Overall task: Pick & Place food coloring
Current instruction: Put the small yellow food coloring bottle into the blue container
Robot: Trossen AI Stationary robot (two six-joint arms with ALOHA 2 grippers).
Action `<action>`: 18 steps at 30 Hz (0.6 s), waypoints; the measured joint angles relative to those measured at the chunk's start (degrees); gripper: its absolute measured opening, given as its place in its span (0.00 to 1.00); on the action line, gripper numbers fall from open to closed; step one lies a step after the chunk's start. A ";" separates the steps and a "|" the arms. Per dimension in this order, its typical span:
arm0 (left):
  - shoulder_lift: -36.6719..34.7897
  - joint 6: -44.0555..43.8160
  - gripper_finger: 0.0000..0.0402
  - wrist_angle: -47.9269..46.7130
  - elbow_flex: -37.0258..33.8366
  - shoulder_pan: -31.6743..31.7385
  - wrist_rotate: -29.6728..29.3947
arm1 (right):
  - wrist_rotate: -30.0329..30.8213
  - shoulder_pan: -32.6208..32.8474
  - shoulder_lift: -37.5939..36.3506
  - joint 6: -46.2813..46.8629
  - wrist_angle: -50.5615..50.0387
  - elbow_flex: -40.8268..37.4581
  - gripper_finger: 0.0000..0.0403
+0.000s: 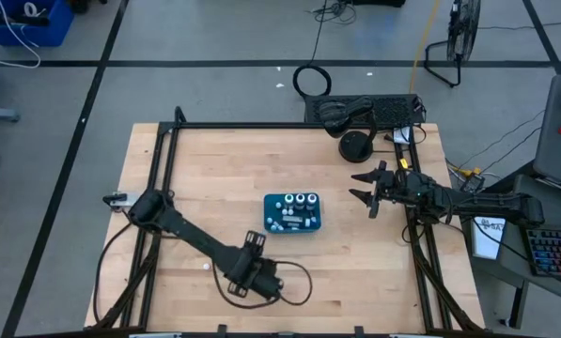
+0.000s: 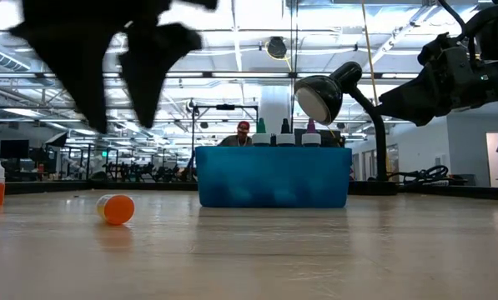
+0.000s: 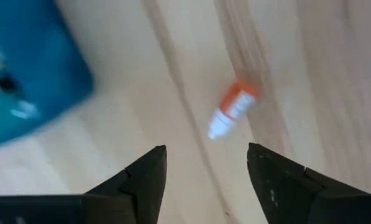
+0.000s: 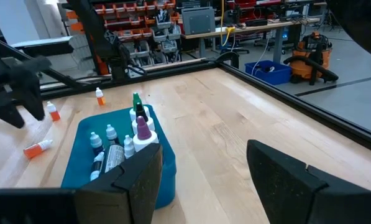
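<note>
Food coloring bottles with white caps stand in the teal box [image 1: 292,213] [image 4: 120,146] at the table's middle. One orange bottle [image 3: 233,109] [image 2: 115,208] lies on its side on the wood, apart from the box. Two more orange bottles [image 4: 53,112] [image 4: 99,96] stand upright on the table farther off. My left gripper [image 3: 207,180] [image 1: 257,277] hangs open above the table near its front edge, pointing down, with the lying bottle ahead of its fingers and nothing between them. My right gripper [image 1: 369,188] [image 4: 204,180] waits open at the right, level and above the table.
A black desk lamp [image 1: 355,145] [image 2: 319,96] stands at the table's far right. A black frame [image 1: 158,188] runs along the table's sides. Bare wood lies between the box and my right gripper.
</note>
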 joint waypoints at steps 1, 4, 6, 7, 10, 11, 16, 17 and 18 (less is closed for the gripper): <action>0.00 -0.45 0.55 0.41 -1.32 -0.12 0.85 | 0.00 -0.01 0.00 0.01 0.00 0.00 0.56; 0.00 -1.33 0.53 3.16 -5.33 -0.15 4.46 | 0.00 -0.01 0.00 -0.01 0.00 0.01 0.56; 0.00 -0.81 0.51 4.97 -7.63 -0.06 5.90 | -0.01 -0.01 0.00 0.01 0.00 0.01 0.56; 0.00 -0.48 0.50 6.27 -8.77 0.08 6.39 | 0.00 -0.01 0.00 0.01 0.00 0.01 0.56; 0.00 0.00 0.47 10.30 -11.49 0.49 7.14 | -0.01 0.01 0.00 0.01 0.00 0.00 0.56; 0.00 0.14 0.46 11.30 -12.26 0.76 7.14 | -0.02 -0.01 -0.02 0.00 0.00 0.00 0.56; -0.42 1.68 0.43 16.11 -15.08 2.01 7.32 | -0.01 -0.01 0.00 0.01 -0.02 0.00 0.56; -0.44 1.73 0.43 16.37 -15.22 2.19 7.35 | 0.00 -0.01 0.00 0.01 -0.02 0.00 0.56; -0.44 2.11 0.42 16.57 -15.29 2.33 7.37 | -0.02 -0.01 -0.01 0.01 -0.01 0.01 0.56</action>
